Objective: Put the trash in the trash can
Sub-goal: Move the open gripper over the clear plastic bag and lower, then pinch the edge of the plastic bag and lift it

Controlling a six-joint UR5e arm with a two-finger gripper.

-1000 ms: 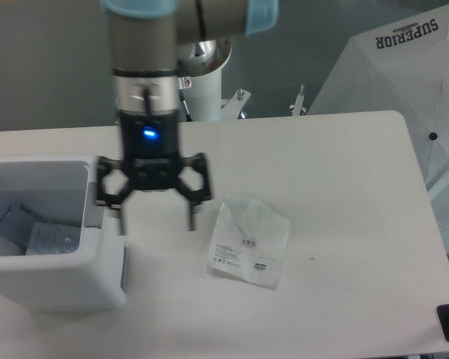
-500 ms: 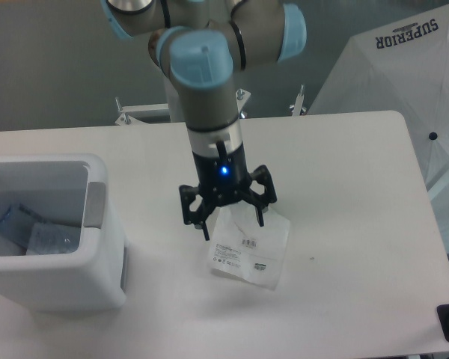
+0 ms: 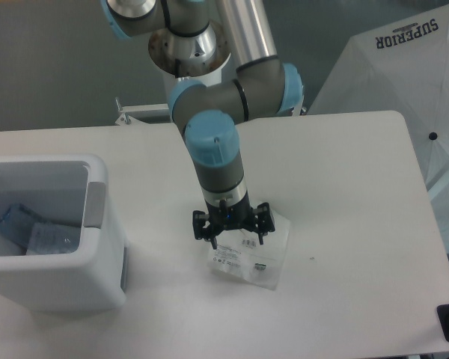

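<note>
Gripper (image 3: 233,237) spread wide, fingers hovering well above plastic bag (image 3: 248,258) lying flat on white table (image 3: 344,209). Plastic bags (image 3: 15,224) inside trash can (image 3: 60,288) at left. White umbrella (image 3: 404,82) at right.

The only text that reads clearly is the word "SUPERIOR", printed in dark capitals and running at a slant on the white fabric umbrella-like panel (image 3: 393,67) at the upper right. The flat crinkled clear-white plastic bag (image 3: 248,253) on the white surface (image 3: 344,194) carries small printed labels, one with a green mark, too small to read.
</note>
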